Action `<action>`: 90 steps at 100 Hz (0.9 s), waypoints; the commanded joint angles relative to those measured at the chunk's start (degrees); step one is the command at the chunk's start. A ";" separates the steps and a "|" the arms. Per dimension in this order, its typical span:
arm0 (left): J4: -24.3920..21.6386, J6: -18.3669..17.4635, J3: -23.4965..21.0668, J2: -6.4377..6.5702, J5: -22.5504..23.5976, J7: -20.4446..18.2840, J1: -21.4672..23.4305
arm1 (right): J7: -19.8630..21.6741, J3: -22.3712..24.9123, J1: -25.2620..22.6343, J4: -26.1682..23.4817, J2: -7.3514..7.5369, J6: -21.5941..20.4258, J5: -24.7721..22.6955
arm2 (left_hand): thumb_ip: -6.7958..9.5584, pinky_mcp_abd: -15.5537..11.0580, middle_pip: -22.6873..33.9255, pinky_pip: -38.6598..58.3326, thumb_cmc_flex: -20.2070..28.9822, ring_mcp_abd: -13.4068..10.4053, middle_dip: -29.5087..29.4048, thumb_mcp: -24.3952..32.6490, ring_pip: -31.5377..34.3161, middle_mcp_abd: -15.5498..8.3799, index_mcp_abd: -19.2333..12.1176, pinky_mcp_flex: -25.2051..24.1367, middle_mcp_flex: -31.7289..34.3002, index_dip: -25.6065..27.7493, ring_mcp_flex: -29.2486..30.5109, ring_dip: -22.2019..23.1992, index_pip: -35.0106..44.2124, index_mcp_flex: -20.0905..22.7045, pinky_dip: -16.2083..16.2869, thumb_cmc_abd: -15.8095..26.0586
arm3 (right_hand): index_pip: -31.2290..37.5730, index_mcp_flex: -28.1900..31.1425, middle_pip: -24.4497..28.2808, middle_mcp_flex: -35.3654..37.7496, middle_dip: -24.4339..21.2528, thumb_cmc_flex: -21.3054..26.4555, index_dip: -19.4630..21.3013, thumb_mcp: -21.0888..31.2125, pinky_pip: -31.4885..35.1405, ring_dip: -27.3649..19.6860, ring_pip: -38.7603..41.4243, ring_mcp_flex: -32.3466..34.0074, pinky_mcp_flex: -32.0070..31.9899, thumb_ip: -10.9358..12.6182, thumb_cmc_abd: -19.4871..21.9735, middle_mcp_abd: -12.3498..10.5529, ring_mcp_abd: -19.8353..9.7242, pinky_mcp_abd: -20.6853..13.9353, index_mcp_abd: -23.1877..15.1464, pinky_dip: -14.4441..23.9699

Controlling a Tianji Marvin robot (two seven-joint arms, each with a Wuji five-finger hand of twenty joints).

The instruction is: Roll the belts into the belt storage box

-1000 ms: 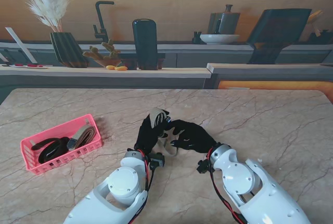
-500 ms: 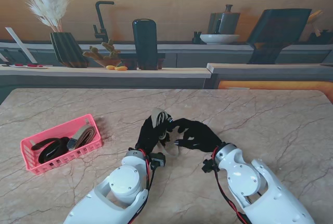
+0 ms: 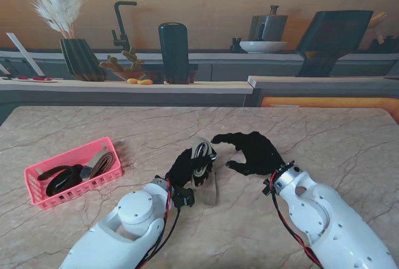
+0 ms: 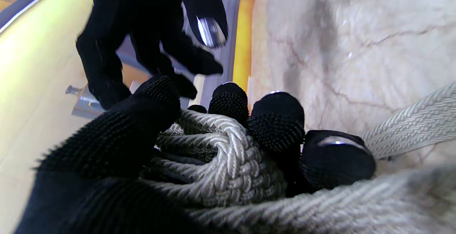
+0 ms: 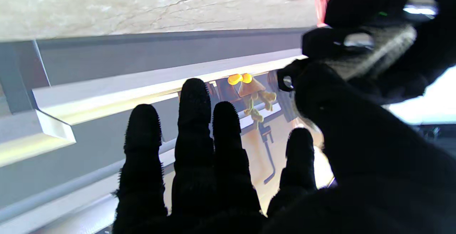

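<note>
A grey woven belt, partly rolled into a coil, is clamped in my black-gloved left hand at the table's middle. Its loose tail trails on the marble toward me. My right hand hovers just right of the coil, fingers spread and holding nothing; the same right hand shows in the left wrist view beyond the roll. The right wrist view shows its open fingers with the left hand and coil beside them. The pink storage box sits at the left with rolled belts inside.
A raised counter edge runs along the table's far side, carrying a dark vase, a black cylinder and small yellow items. The marble table extends to the right of my hands.
My right hand has let go of the belt roll and drawn away to the right, opening. My left hand has turned, keeping the coil.
</note>
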 commanded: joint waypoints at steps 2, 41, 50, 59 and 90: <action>0.32 0.65 -0.14 0.78 -0.40 -2.01 -0.64 | -2.85 -1.21 2.51 1.31 0.64 -1.01 -3.78 | -0.16 -3.03 0.06 5.42 -4.85 -4.56 1.28 4.05 0.56 -2.49 0.84 3.09 0.19 -2.09 2.85 1.32 -6.02 1.63 -0.75 -2.32 | -2.54 -4.23 -0.88 -2.53 -1.57 -3.19 -3.66 2.65 -1.45 -1.32 -1.83 -1.37 0.41 0.27 -2.10 -1.45 -1.51 -2.10 -1.29 0.66; 2.12 2.19 0.34 2.09 -1.54 -9.66 -2.29 | -4.68 -5.26 8.31 4.27 1.78 -5.75 -9.35 | -1.60 -4.60 -0.52 5.73 -8.51 -5.27 1.39 6.50 1.18 -1.95 3.06 3.30 -0.75 -17.65 3.28 1.32 -25.14 -5.35 1.46 -5.82 | -6.81 -4.40 -0.41 -6.24 -3.23 -7.66 -2.32 1.20 -1.32 -2.03 -1.73 -2.68 -0.12 -0.74 -3.67 -1.73 -1.81 -2.49 0.94 0.08; 2.23 2.37 0.56 2.40 -1.40 -11.05 -2.56 | -3.49 -6.33 9.94 5.05 2.06 -7.50 -9.77 | -1.63 -4.60 -0.60 5.72 -8.50 -5.14 1.39 6.41 0.97 -1.82 3.12 3.30 -0.89 -18.54 3.27 1.23 -25.91 -6.00 1.48 -5.74 | -2.56 -4.37 -0.51 -5.97 -3.25 -7.51 -0.03 1.67 -1.32 -2.12 -1.82 -2.45 0.03 -0.72 -3.87 -1.99 -1.95 -2.47 0.42 0.03; 2.30 2.42 0.76 2.62 -1.52 -12.20 -2.73 | -2.62 -7.61 11.59 6.01 2.30 -8.86 -10.16 | -1.62 -4.59 -0.75 5.45 -8.35 -5.17 1.36 6.24 0.64 -1.83 3.10 3.24 -1.13 -19.11 3.21 1.10 -26.25 -6.24 1.39 -5.56 | 1.82 -3.56 -0.38 -5.74 -3.16 -7.41 1.76 2.25 -1.29 -2.02 -1.61 -2.23 0.09 -0.70 -4.01 -2.37 -2.12 -2.51 -0.51 -0.01; 2.21 3.34 0.95 2.66 -2.26 -12.99 -2.77 | -5.31 -12.22 15.50 9.46 2.41 -10.86 -11.46 | -1.49 -3.92 -0.75 5.12 -7.91 -4.49 1.45 5.05 0.43 -1.42 3.26 3.21 -1.15 -20.02 3.28 1.17 -26.30 -6.11 1.27 -4.45 | 12.09 11.47 2.55 5.30 -2.26 -6.50 5.34 5.59 0.14 -0.62 1.82 1.87 2.32 -0.98 -3.09 -5.88 -3.81 -2.68 -3.19 -0.14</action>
